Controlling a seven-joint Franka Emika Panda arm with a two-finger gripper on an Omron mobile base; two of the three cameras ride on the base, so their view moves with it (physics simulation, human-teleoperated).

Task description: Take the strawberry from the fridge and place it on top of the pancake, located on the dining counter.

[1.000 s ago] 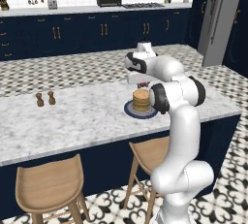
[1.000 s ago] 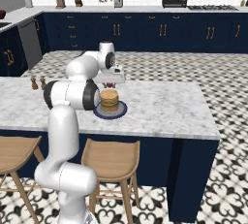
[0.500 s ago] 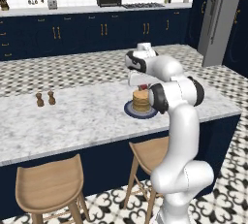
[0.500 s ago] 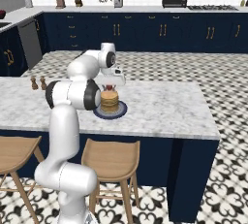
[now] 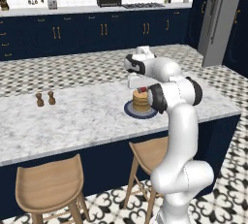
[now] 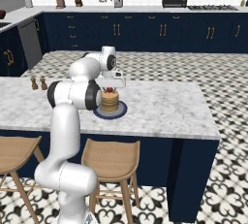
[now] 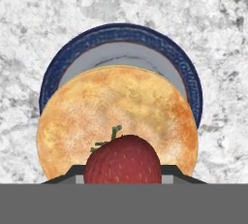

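Hanging directly above the pancake stack on the dining counter, the gripper pinches the strawberry; the stack's top lies straight below, so release needs only a short descent.

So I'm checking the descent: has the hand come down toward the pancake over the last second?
Yes. The hand with the strawberry has dropped closer to the pancake.
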